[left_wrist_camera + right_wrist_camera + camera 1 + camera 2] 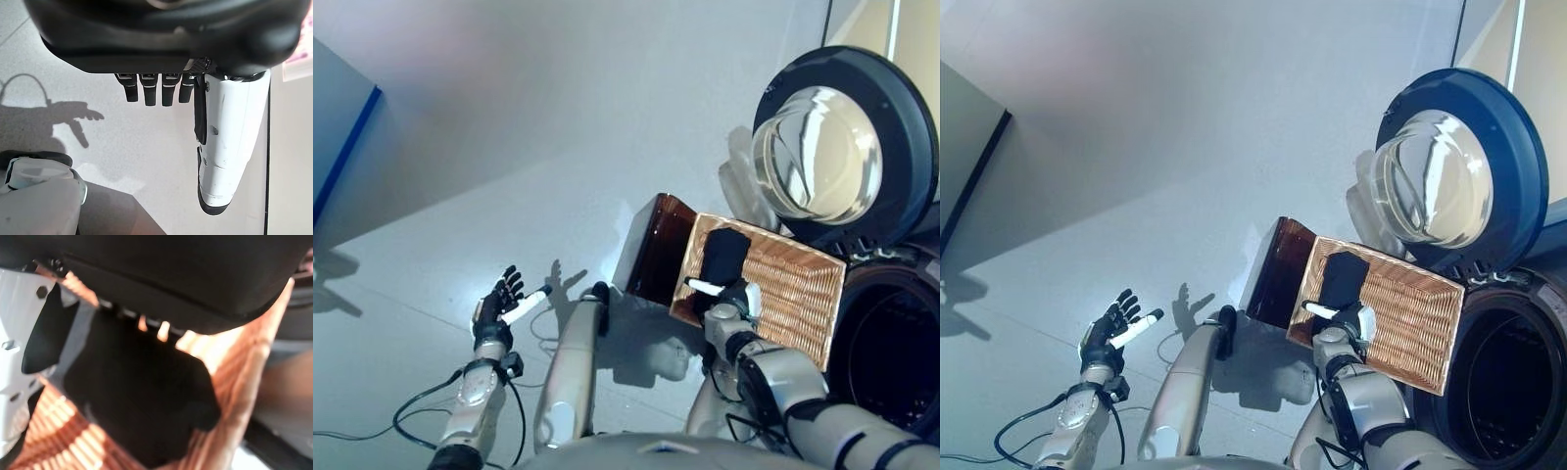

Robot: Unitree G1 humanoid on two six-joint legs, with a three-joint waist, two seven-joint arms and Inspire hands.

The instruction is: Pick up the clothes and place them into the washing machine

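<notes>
Black cloth [724, 257], tan woven basket [793, 294], grey floor [509, 147]

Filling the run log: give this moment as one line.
right robot hand: on black cloth in wicker basket | left robot hand: open, idle | washer door: open

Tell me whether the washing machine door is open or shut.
Open. The round door stands swung up and away, its glass window facing the camera, and the dark drum opening below it is uncovered, beside the wicker basket.
</notes>
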